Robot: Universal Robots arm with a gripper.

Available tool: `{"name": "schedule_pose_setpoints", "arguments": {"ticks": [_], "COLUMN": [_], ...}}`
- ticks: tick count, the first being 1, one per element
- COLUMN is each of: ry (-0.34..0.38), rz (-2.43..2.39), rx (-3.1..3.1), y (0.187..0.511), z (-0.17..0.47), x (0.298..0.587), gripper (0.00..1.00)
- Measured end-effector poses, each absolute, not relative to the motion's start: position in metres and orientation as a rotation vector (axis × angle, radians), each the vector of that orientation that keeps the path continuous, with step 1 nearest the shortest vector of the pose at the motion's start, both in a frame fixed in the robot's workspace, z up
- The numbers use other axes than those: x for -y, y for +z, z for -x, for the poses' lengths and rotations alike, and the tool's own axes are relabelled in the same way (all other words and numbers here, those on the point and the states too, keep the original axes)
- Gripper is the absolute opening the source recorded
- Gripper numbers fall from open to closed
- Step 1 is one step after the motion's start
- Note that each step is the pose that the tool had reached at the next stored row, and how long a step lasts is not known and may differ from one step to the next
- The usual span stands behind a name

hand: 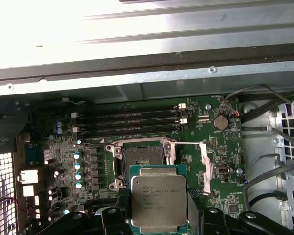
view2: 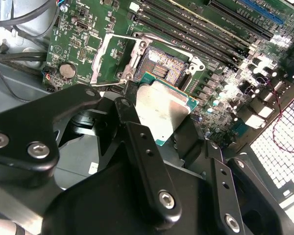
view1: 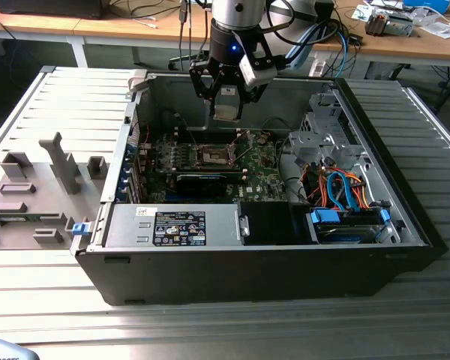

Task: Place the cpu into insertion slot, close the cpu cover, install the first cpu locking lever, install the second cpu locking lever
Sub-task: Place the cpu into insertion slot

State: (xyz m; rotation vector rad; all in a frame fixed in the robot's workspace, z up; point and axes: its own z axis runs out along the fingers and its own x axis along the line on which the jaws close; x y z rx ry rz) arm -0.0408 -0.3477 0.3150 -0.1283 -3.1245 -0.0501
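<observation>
Right now the hand (view1: pixel 226 109) pinches the cpu (hand: pixel 158 203) between its fingers, the chip's silvery face showing in both wrist views. It hangs above the green motherboard (hand: pixel 198 122) inside the open computer case (view1: pixel 285 270) on the bench (view1: pixel 210 330). The cpu is clear of the insertion slot (hand: pixel 141 159), which lies bare and dark-centred. The cpu cover (view2: pixel 101 54) stands swung open beside the slot.

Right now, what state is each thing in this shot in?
socket, open and empty.
socket cover, swung open beside the socket.
chip, held in the air, not in the socket.
gripper, shut on the chip.
computer case, side panel off.
</observation>
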Motion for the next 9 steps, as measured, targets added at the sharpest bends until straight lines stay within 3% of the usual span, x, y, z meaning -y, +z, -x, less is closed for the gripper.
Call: {"name": "schedule_pose_setpoints", "arguments": {"ticks": [9], "ry": [-0.05], "rz": [0.14], "rx": [3.124], "y": [0.315], "z": [0.0408], "x": [0.3477], "gripper": [0.55]}}
